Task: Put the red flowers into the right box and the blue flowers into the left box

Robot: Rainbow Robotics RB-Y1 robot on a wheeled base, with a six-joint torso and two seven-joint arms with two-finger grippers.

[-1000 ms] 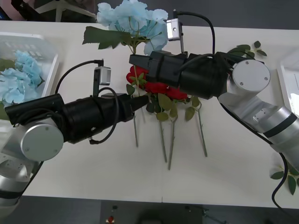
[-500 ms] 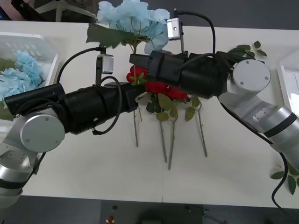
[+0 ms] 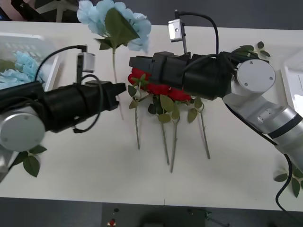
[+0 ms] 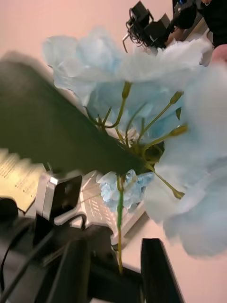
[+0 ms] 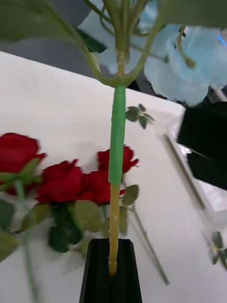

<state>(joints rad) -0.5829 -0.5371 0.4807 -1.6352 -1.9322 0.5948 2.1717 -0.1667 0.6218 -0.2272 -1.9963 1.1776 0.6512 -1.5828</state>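
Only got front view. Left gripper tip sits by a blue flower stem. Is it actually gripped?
Observer: Yes. In the left wrist view the left gripper has its jaws shut on the tan lower end of the blue flower stem.
Operator: Right gripper holding anything?
Observer: No. The right wrist view shows the right gripper with its jaws apart and nothing gripped.
Operator: Roses picked up?
Observer: No. The left wrist view shows the red flowers lying on the table behind the held stem, none in the jaws.
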